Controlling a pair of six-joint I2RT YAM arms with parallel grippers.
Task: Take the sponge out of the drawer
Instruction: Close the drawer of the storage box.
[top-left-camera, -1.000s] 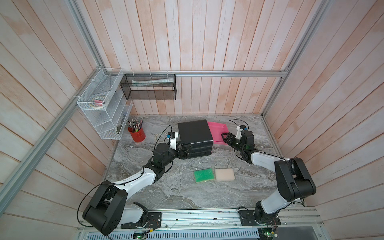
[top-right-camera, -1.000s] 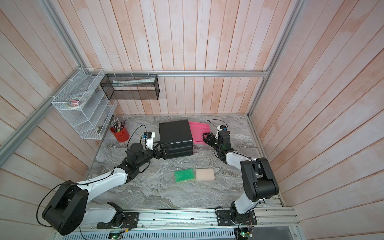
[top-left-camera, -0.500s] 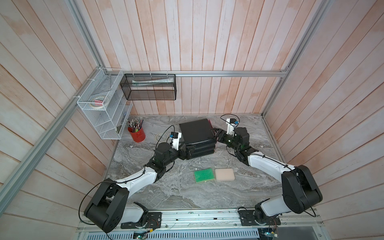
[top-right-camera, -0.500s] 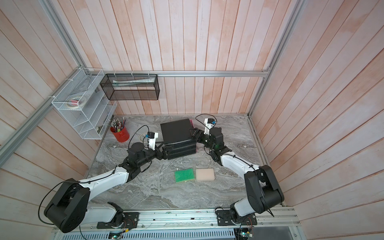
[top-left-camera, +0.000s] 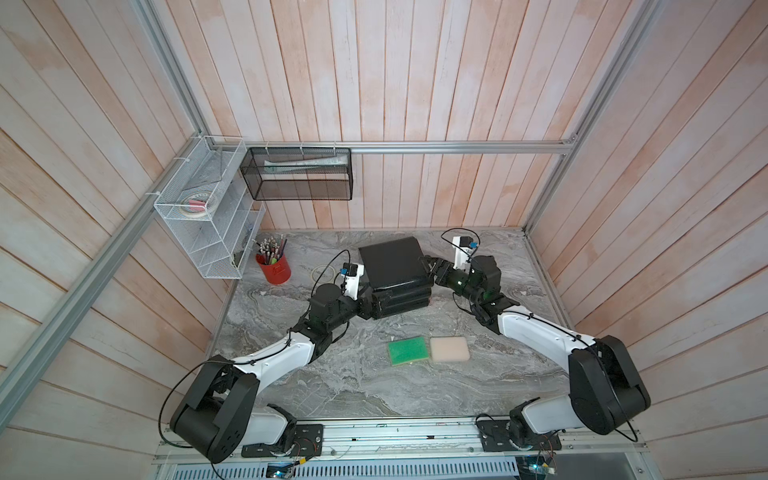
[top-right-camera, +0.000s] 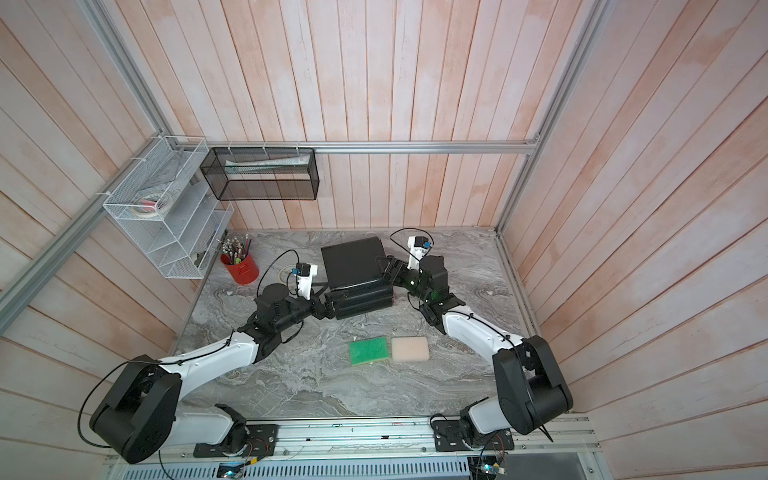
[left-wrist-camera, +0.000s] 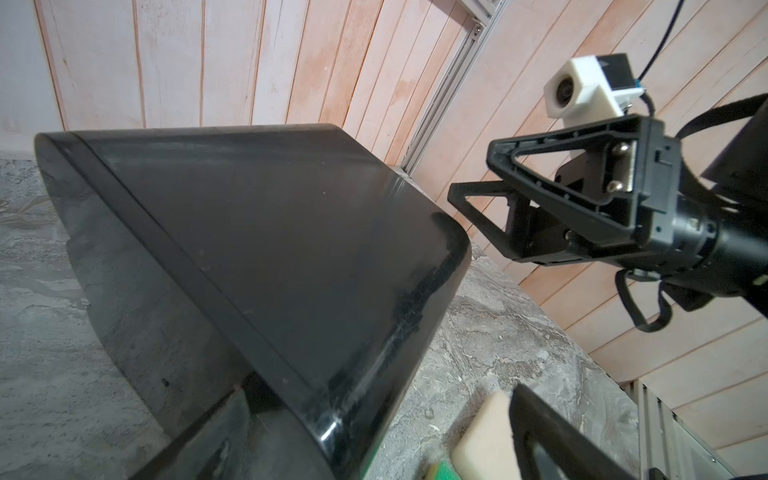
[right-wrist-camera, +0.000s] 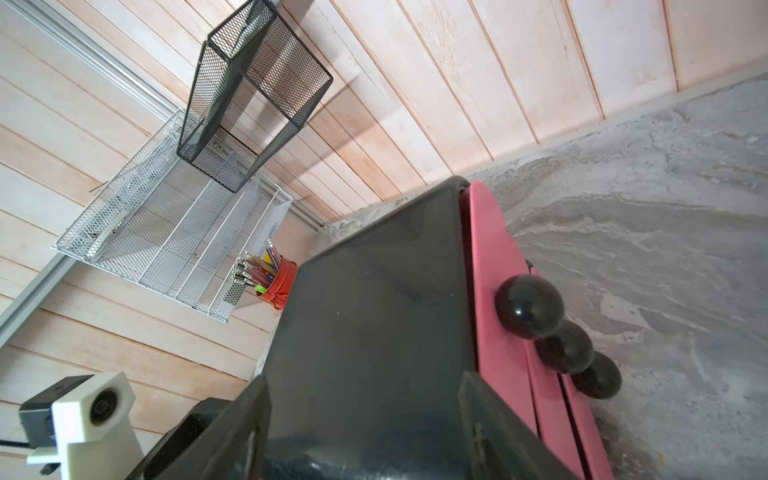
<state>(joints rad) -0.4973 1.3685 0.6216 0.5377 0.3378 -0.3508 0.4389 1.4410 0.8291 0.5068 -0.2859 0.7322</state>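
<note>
pushed the pink drawer (right-wrist-camera: 486, 249) home since a second ago: then pulled well out from the black drawer unit (top-left-camera: 392, 262), half a second ago nearly in, now flush and shut. swung the right gripper (top-left-camera: 429, 265) inward too, from out over the worktop (top-left-camera: 478, 374) to close beside the unit's upper edge, with jaws a touch wider apart.

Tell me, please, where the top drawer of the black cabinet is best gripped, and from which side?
Probably by its round black knob, approached head-on from the side the pink drawer fronts face. The knob stands proud of the flat front, so jaws can close around it; nothing else protrudes.
</note>
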